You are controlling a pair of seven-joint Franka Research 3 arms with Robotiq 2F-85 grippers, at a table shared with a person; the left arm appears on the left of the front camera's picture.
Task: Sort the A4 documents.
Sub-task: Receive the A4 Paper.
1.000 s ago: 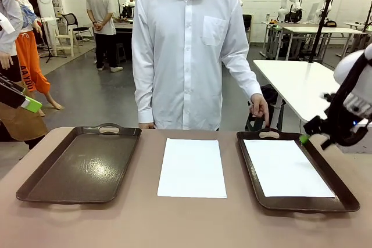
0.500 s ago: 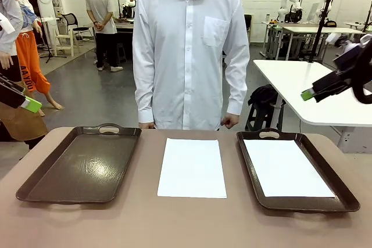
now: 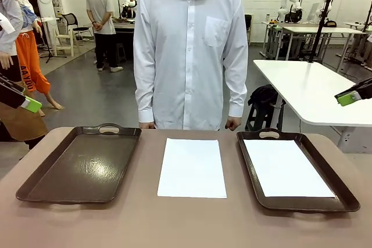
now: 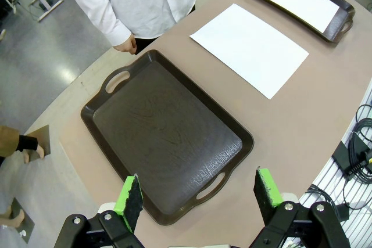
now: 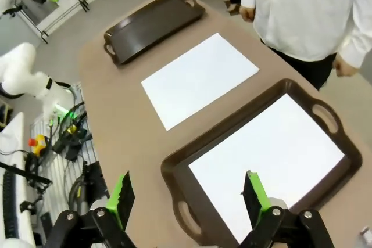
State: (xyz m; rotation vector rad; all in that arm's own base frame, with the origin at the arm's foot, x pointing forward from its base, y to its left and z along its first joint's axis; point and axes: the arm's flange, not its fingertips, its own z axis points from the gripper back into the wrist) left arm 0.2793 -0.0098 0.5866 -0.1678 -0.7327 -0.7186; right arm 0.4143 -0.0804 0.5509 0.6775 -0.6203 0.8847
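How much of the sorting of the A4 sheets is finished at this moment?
Done: one sheet lies in the right tray. In hand: nothing; the left gripper and the right gripper are both open, above the table. Left: the other sheet lies on the table between the trays; the left tray holds no paper.

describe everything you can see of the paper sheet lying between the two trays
The A4 sheet is plain, blank white paper, thin, flat and uncreased. It lies straight on the brown table, short edges near and far, between the empty left tray and the right tray, apart from both. Nothing rests on it or holds it.
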